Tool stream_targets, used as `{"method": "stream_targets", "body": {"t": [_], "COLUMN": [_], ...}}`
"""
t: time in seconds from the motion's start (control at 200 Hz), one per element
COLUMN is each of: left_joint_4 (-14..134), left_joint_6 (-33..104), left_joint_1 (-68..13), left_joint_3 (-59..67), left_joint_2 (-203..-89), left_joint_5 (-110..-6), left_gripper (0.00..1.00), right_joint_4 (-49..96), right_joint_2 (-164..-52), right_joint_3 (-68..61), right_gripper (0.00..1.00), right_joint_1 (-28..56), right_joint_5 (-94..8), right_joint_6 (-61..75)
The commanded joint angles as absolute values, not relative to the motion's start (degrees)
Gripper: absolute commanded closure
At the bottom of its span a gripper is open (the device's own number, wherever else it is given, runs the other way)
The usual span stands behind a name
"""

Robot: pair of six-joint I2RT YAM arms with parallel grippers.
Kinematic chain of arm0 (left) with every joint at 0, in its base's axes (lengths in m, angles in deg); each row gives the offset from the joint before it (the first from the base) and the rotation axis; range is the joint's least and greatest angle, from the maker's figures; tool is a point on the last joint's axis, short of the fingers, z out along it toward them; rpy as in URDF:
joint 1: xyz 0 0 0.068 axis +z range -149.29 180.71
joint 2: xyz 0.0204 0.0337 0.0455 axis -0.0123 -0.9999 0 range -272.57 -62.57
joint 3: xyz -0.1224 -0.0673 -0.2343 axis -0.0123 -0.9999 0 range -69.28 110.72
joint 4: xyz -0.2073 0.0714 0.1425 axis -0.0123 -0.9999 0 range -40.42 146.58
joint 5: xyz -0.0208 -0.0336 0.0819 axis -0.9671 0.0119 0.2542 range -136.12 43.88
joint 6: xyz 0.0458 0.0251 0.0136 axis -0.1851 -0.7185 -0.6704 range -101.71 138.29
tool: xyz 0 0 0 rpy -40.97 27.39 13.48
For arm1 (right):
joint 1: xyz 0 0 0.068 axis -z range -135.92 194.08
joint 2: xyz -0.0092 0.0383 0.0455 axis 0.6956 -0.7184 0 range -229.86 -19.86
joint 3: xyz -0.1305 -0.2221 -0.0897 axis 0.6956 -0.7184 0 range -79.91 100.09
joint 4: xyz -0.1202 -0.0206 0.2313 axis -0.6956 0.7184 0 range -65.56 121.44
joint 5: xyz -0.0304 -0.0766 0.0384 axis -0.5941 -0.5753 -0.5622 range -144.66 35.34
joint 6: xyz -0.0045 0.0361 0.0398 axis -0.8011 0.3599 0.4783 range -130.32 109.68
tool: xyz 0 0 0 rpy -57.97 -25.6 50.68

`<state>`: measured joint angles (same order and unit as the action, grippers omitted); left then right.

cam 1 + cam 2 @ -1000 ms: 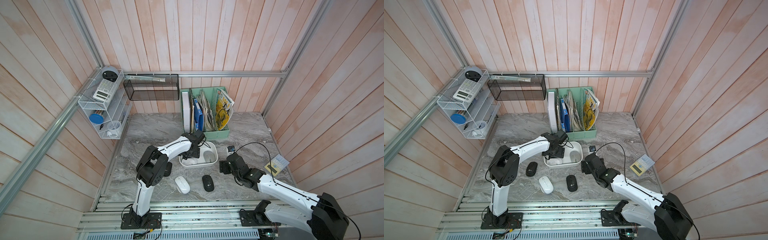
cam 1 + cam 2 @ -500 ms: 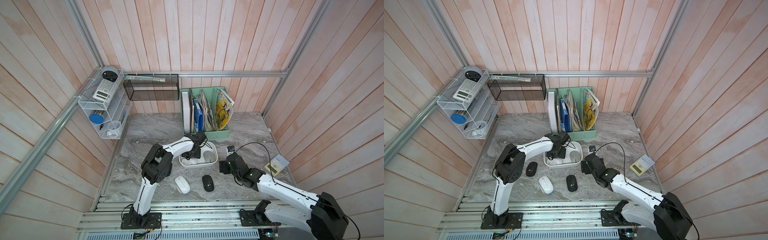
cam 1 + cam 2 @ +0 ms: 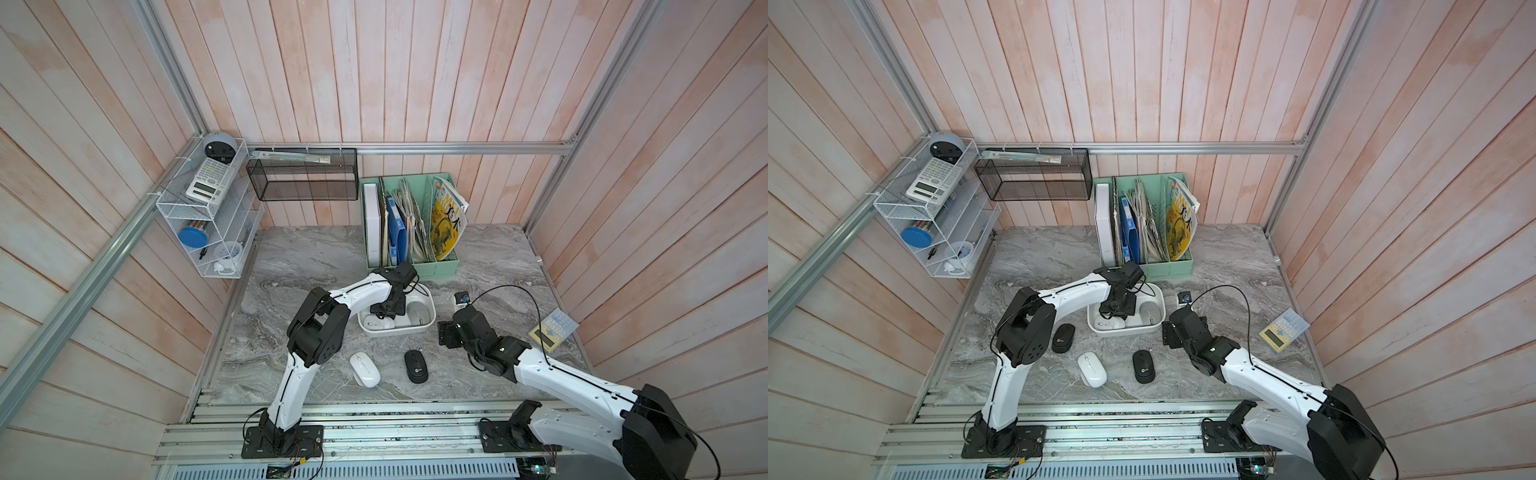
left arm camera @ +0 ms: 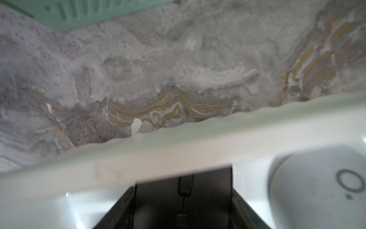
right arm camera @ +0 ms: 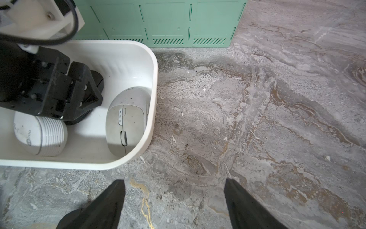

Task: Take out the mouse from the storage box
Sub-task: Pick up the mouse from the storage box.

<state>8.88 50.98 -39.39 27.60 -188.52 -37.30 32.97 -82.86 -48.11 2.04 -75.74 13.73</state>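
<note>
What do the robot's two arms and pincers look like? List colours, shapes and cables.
Both are alike: the left arm and right arm have white link shells with black joint housings. The left pincer and right pincer are black with tapered fingers. A thin black cable loops off the right wrist.

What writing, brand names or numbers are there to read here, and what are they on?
No text reads with certainty.
Magazine in the file organizer: big dark characters on yellow, too blurred.
Shelf calculator, table calculator: keys too small.
White mouse in storage box: small mark, unreadable.
Black mouse: round logo only.
</note>
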Motion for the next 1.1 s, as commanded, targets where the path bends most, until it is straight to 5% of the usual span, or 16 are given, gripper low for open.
{"method": "stream_targets", "body": {"t": [0.0, 1.095], "left_joint_4": [9.03, 5.39], "left_joint_6": [51.71, 52.87], "left_joint_1": [-39.54, -42.15], "left_joint_3": [28.37, 29.98], "left_joint_2": [-190.25, -176.54], "left_joint_5": [-37.12, -30.26], "left_gripper": [0.39, 0.46], "right_joint_4": [32.10, 31.81], "right_joint_2": [-82.95, -83.65], "right_joint_3": [-48.73, -48.77], "right_gripper": [0.15, 0.15], "right_joint_1": [2.41, 2.41], "right_joint_5": [-75.86, -76.35], "right_joint_6": [14.70, 14.83]}}
